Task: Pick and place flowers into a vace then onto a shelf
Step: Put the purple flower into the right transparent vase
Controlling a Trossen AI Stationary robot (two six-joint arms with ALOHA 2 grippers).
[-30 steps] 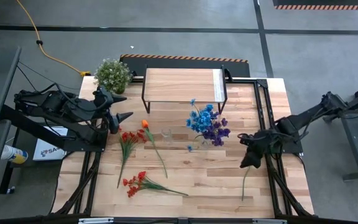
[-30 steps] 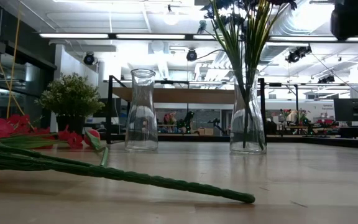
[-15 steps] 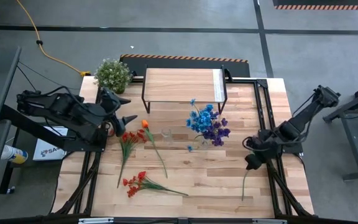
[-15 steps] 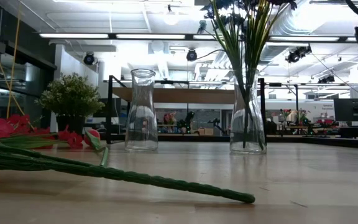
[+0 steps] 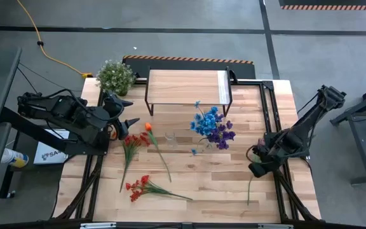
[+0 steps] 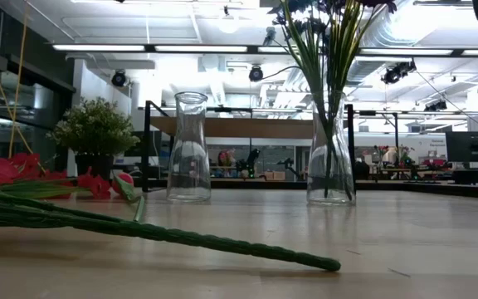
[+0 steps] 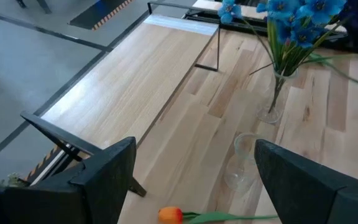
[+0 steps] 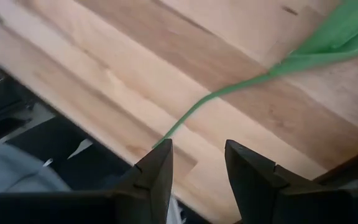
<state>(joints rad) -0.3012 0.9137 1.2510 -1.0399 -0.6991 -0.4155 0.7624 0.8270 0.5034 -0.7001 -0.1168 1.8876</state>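
A vase point(image 5: 207, 144) on the table holds blue and purple flowers point(image 5: 212, 126). Beside it stands an empty glass vase point(image 5: 170, 138). An orange-bloomed stem point(image 5: 157, 151) and two red bunches point(image 5: 131, 145) point(image 5: 137, 187) lie flat on the planks. A leafy green stem point(image 5: 251, 189) lies near the right edge. My right gripper point(image 5: 255, 168) hangs over its far end, open, fingers on either side of nothing point(image 8: 197, 149). My left gripper point(image 5: 127, 121) stands open at the left, above the table point(image 7: 191, 180). The shelf point(image 5: 186, 87) stands at the far side.
A bushy potted plant point(image 5: 115, 76) stands at the far left corner next to the shelf. Black frame rails point(image 5: 269, 108) run along the table's right side under my right arm. Bare planks point(image 5: 215, 184) lie between the red flowers and the green stem.
My right gripper has swung toward the table's near edge and sunk toward the far end of the green stem, rolling its wrist as it went. The stem and the other flowers lie as before.
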